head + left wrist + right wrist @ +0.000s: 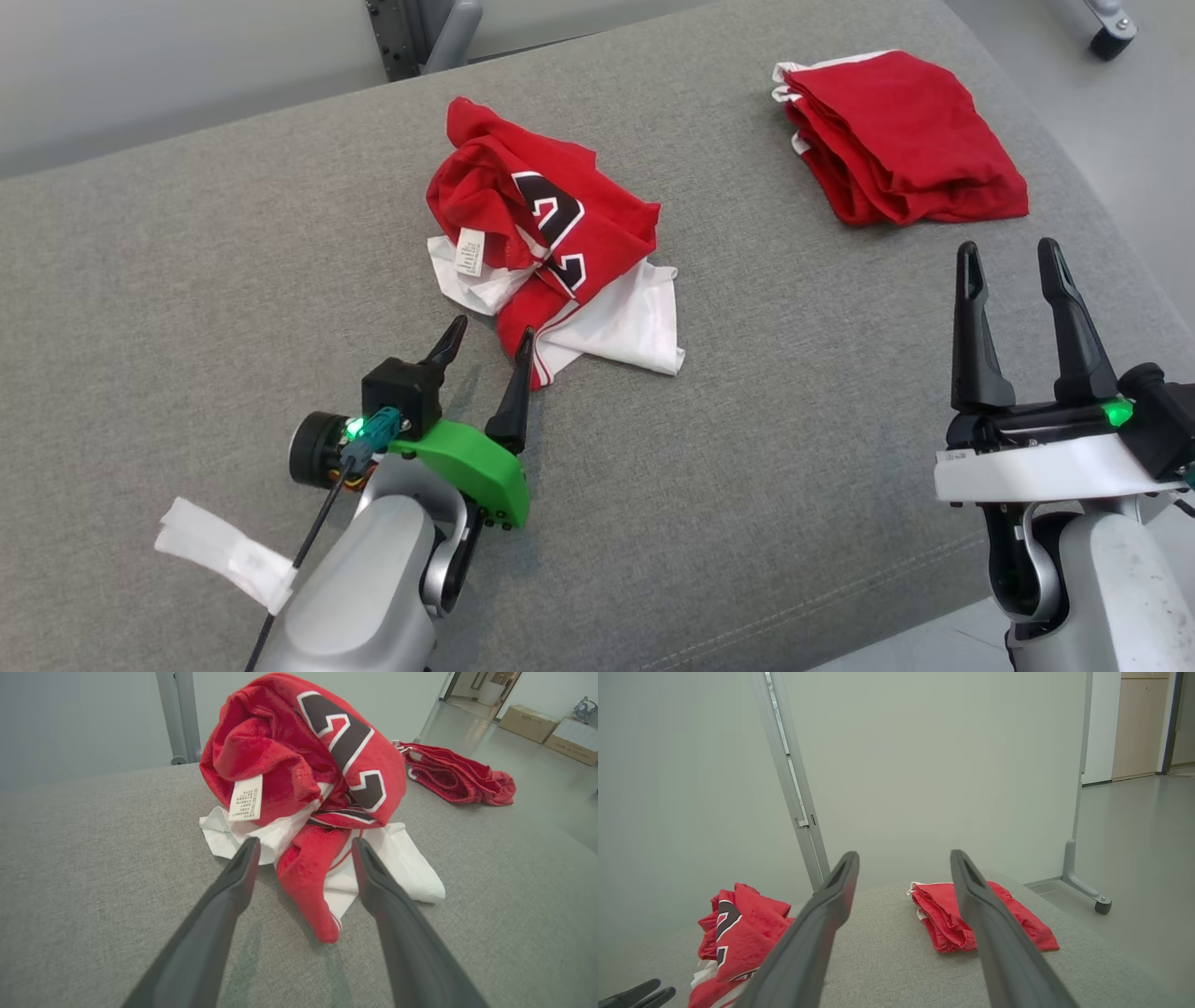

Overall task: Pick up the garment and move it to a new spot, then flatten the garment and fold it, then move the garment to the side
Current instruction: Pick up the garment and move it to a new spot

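The garment point(546, 247) is a crumpled red and white jersey with black numerals, heaped mid-table on the grey cloth surface point(187, 280). Up close it shows as the garment point(303, 765), with a red end lying between my left fingers; from the right arm's camera the garment point(738, 933) sits at the lower left. My left gripper point(490, 345) stands open at its near edge, fingertips point(247, 854) touching nothing. My right gripper point(1008, 257) is open and empty at the right, held above the surface, fingers point(840, 877) apart.
A folded red garment point(901, 135) lies at the far right of the surface, also the folded garment point(966, 919). A white taped tag point(224, 551) hangs by my left forearm. Metal frame posts point(794, 793) and a caster point(1111, 37) stand beyond the far edge.
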### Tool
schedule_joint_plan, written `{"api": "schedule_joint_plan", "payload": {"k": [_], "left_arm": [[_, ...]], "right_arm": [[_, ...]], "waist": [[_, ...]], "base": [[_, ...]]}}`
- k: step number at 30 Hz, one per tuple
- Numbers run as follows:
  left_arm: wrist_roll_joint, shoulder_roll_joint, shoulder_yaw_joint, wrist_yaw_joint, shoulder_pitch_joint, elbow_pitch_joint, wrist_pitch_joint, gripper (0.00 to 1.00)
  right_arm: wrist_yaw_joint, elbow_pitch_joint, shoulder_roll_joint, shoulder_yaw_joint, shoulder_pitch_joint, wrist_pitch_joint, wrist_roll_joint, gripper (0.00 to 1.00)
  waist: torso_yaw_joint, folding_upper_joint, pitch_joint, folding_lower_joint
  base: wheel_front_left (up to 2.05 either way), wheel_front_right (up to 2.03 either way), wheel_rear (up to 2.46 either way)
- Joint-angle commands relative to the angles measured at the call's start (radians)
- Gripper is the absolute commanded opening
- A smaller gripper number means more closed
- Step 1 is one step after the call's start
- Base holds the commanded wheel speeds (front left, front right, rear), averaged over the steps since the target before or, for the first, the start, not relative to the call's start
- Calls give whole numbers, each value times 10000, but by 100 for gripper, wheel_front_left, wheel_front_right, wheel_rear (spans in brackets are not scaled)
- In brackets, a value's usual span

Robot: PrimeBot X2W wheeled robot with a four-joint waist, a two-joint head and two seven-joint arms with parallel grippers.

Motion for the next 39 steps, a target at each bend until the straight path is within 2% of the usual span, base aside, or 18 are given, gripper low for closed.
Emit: {"api": "schedule_joint_plan", "payload": {"k": [1,10,19,28,39], "left_arm": [[280,177,295,140,411,-440,-3,100],[1171,443,2061,593,2438,-2969,-3,100],[1828,315,3639,799,4257,-5026,-3,100],[2104,53,4435,871,5307,-5953,-3,100],[2246,-97,4944,854,6123,-6210,-3,100]], "right_arm": [[-8,-7,-14,-85,147,-36,-60,100],[-8,46,-14,-145,289,-34,-113,100],[-8,164,-14,-132,582,-34,-257,100],[-8,408,-14,86,912,-34,-374,100],[-8,841,-14,489,1223,-34,-289,100]], "waist": [[217,61,-139,1],[719,61,-424,1],[1194,61,-832,1],[1611,61,-1227,1],[2154,61,-1609,1]], "base": [[0,0,0],[0,0,0],[0,0,0],[0,0,0],[0,0,0]]}}
